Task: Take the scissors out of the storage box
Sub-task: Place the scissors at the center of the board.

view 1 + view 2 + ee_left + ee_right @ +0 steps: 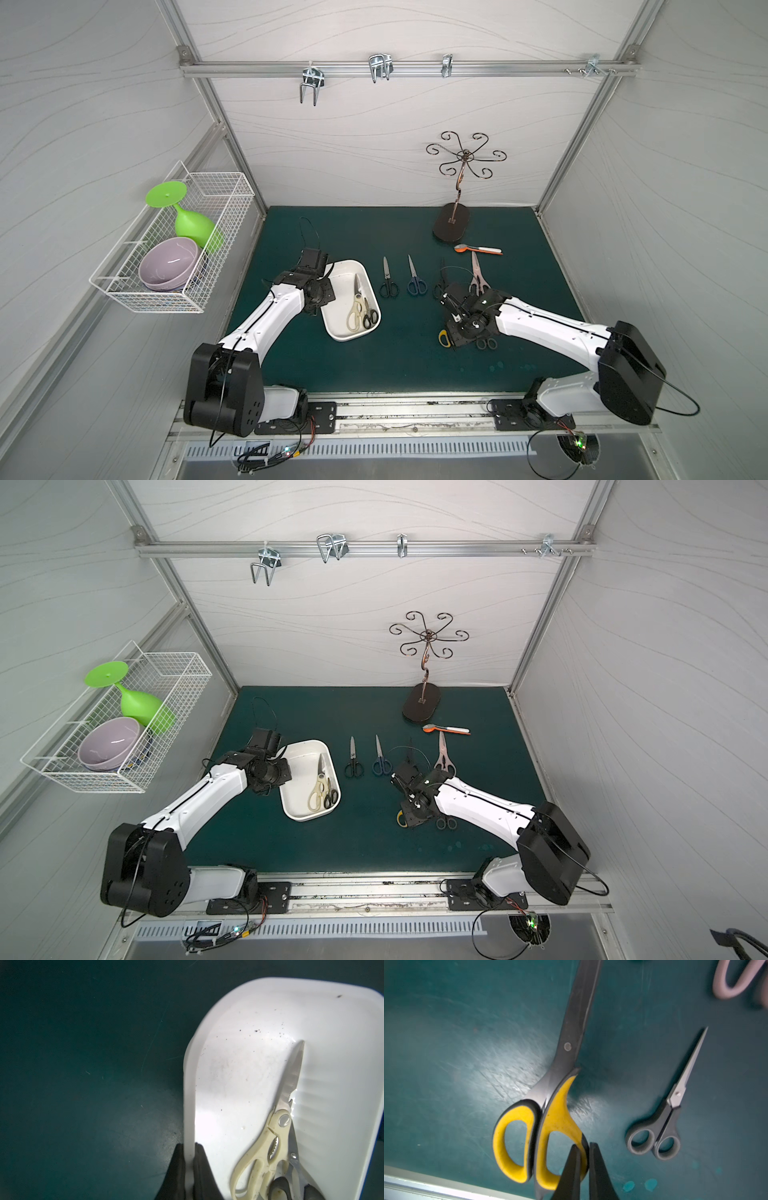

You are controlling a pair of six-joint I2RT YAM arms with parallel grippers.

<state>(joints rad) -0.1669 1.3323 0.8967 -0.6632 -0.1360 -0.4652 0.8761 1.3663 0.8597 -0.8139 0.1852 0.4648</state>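
The right pincer (584, 1148) is pinching one handle loop of the yellow-black scissors (556, 1109), which are stretching across the green tabletop (456, 1053) near a small grey pair (662, 1126). The left pincer (189, 1147) is clamping the side wall of the storage box (239, 1022), where the cream shears (270, 1142) and a dark-handled pair (293, 1159) are lying side by side, touching. Outside the box, a black pair (388, 282), a blue pair (416, 280) and a pink pair (478, 274) are lying in a row, blades toward the back wall.
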